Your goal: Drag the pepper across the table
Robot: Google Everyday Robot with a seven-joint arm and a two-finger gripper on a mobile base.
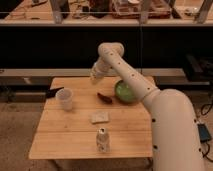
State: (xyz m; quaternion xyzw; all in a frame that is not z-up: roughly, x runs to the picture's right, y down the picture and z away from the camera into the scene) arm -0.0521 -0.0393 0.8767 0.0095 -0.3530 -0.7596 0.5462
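Observation:
A small dark red pepper (105, 97) lies on the wooden table (75, 135), just left of a green bowl (125, 91). My gripper (95, 77) hangs above the table's far middle, up and to the left of the pepper and apart from it. My white arm reaches in from the lower right and bends over the bowl.
A white cup (65, 98) stands at the left. A dark flat object (53, 92) lies at the far left edge. A pale sponge-like square (99, 117) lies in the middle. A small bottle (102, 140) stands near the front edge. Shelving stands behind the table.

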